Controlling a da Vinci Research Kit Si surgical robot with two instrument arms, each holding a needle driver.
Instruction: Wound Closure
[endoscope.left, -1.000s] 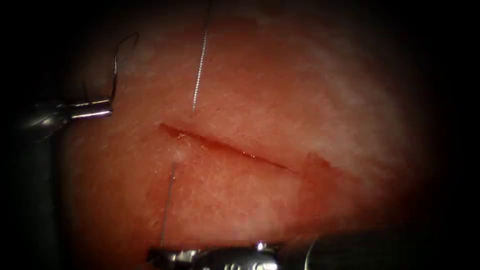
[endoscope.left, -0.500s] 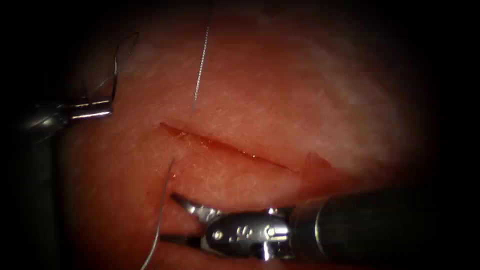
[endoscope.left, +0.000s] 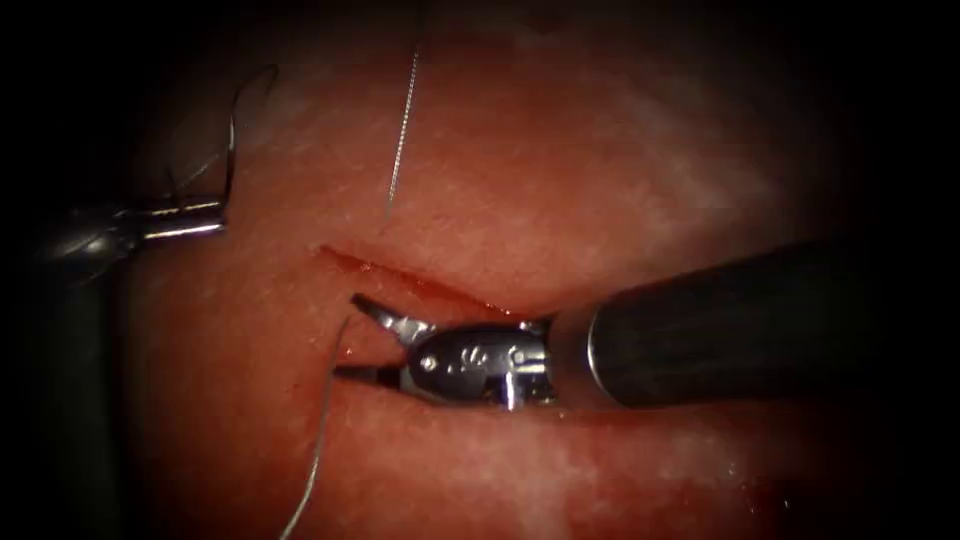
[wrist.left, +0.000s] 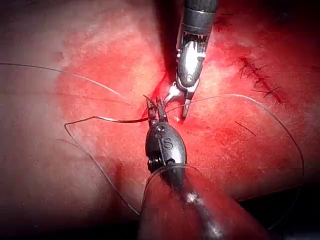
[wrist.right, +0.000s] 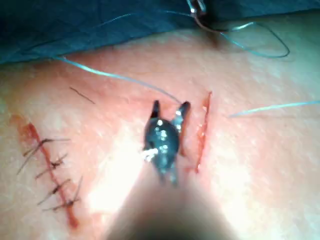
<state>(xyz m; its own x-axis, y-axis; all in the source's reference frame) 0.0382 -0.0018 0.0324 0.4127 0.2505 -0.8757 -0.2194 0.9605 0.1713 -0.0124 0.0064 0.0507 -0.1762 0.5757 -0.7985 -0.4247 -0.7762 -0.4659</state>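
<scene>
R arm's steel needle driver (endoscope.left: 355, 338) sits low over the tissue w/ jaws spread apart, holding nothing; the two tips bracket the spot where the thin pale thread (endoscope.left: 322, 440) comes out of the tissue, just below the cut's L end in the endoscope view. Same tool in its own wrist view (wrist.right: 170, 107): jaws open, thread running up to them, cut right beside. Vs 1 s ago it has come up from the frame's lower edge to the cut.

L arm's steel needle driver (endoscope.left: 205, 218) is well L of the cut, jaws clamped on the curved steel needle (endoscope.left: 232, 135) near one end; needle arcs up, free of the tissue. L wrist view shows those jaws (wrist.left: 156, 111) nearly closed.

Straight red cut (endoscope.left: 450, 292) in the pink pork-belly tissue (endoscope.left: 560, 170) is open, slanting down to the R. Thread also enters above the cut's L end (endoscope.left: 400, 140). An older row of dark stitches (wrist.right: 52, 175) lies well apart from this cut.
</scene>
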